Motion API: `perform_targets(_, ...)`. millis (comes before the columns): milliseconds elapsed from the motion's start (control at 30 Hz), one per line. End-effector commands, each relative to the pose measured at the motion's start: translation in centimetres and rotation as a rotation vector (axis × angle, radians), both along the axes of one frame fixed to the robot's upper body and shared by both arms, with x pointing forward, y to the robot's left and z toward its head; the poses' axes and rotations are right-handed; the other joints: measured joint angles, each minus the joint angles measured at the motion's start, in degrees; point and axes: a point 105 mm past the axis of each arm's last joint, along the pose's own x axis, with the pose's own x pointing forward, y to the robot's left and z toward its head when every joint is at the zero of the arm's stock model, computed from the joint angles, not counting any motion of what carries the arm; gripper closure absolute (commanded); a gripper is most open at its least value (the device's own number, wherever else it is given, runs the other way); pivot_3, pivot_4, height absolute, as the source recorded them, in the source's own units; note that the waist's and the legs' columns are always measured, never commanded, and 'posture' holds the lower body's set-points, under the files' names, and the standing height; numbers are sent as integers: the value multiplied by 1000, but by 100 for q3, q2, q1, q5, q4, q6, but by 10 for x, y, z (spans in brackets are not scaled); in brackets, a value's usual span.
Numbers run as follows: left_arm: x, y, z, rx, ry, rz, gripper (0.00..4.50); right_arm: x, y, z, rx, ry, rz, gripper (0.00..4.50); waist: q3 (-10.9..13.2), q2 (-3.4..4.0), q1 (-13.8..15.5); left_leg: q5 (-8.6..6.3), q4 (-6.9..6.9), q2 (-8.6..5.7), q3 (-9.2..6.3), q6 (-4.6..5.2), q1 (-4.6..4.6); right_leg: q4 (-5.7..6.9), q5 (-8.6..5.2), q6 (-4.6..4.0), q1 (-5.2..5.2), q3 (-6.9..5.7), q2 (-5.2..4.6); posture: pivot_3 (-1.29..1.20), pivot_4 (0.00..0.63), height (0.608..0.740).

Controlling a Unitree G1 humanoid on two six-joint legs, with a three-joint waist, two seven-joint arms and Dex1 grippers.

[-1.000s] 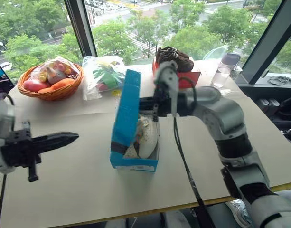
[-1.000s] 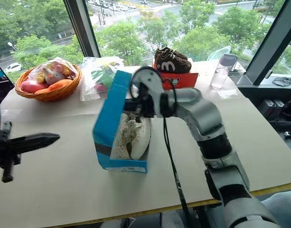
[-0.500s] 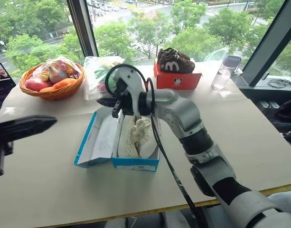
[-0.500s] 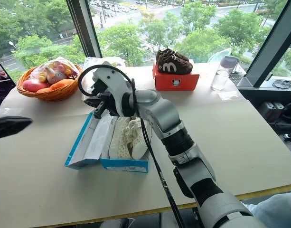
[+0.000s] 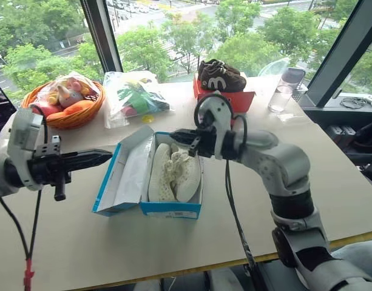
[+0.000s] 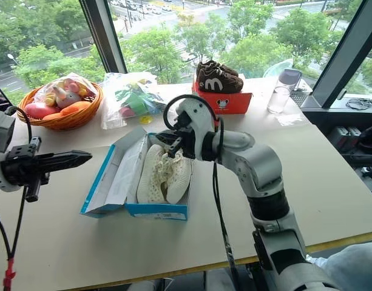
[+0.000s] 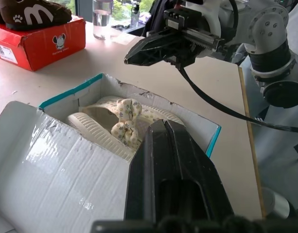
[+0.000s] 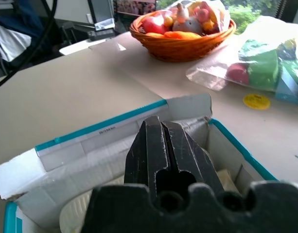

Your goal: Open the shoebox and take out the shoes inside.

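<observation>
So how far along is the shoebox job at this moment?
Opening looks done: the shoebox lies with its lid folded flat, white inside showing. In hand: nothing; the right gripper hangs shut over the shoes, the left gripper shut beside the lid. Left: lifting both shoes out.

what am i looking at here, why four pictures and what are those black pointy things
It is a two-armed humanoid robot at a table. Two pictures come from cameras on its head, two from cameras on its wrists. The black pointy things are its grippers, both shut and holding nothing: the left gripper beside the open blue shoebox, the right gripper above it. Cream shoes lie inside. Behind stand a fruit basket, a plastic bag, brown shoes on a red box, and a bottle.
</observation>
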Motion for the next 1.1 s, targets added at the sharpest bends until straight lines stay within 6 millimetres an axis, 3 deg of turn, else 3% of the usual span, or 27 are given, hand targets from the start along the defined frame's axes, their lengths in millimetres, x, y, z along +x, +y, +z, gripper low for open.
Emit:
perform_targets(33,-2,-3,5,-41,-40,-50,4500,1,-7,0,-3,-19,-40,4492,0,0,0,0,-1,0,0,0,0,-3,0,0,1,0,0,0,150,740)
perform_targets(200,9,4,-33,-14,56,-19,4500,11,-18,-13,-39,0,-108,4492,0,0,-9,-1,-3,-1,3,1,0,-2,0,0,0,4,-1,0,150,740)
perform_targets(500,14,-2,-46,-67,62,-20,4500,8,-14,-18,-61,14,-60,4492,0,-2,1,0,1,-1,3,1,-3,-6,1,2,2,5,-1,0,150,740)
perform_targets(600,12,-4,-47,-54,62,-27,4500,6,-9,-13,-70,-15,-34,3710,0,-2,-1,-1,1,-1,3,1,-2,-5,1,2,2,5,-1,0,150,740)
perform_targets(933,2,-18,-31,2,14,-84,4500,1,-7,-8,-194,-107,64,243,0,-2,3,-1,2,-1,3,1,-2,-7,0,4,4,5,-2,0,150,740)
perform_targets(967,2,-18,-31,0,14,-84,4500,0,-8,-8,-211,-119,76,22,0,-2,4,-1,1,-1,3,1,-2,-7,0,4,4,5,-2,0,150,740)
perform_targets(1100,3,-19,-34,1,23,-82,4500,-6,-8,-6,-328,-205,155,22,0,-2,-4,-1,3,-1,3,1,-1,-7,-4,12,4,5,-1,0,150,740)
